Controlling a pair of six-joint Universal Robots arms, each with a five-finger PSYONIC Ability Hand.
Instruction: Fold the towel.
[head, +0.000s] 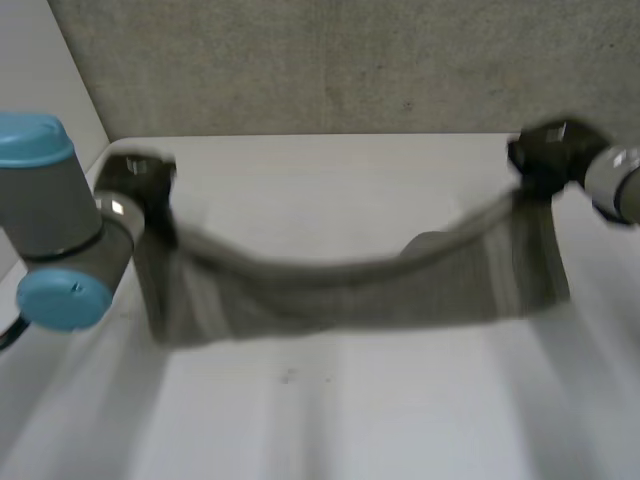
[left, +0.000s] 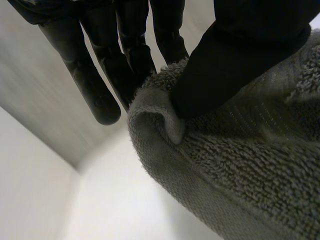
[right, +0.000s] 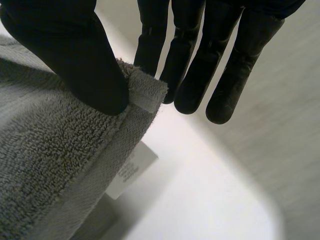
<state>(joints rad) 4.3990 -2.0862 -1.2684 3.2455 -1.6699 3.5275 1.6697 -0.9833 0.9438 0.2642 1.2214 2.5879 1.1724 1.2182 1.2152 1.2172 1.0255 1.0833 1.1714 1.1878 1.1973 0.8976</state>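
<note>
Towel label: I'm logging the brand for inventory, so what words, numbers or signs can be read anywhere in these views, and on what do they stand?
Print on the white tag, sewn to the edge of the towel just past the corner that the right hand pinches: faint grey lines, too small to read.
Nothing else here bears readable words, numbers or signs.

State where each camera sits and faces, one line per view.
Head view: between and behind left arm and right arm, both showing, looking down at the white table.
Left wrist view: on that wrist, along the palm; left hand pinches an end of the grey terry towel.
Right wrist view: likewise; right hand pinches a corner.
Shared: all three show the towel.
</note>
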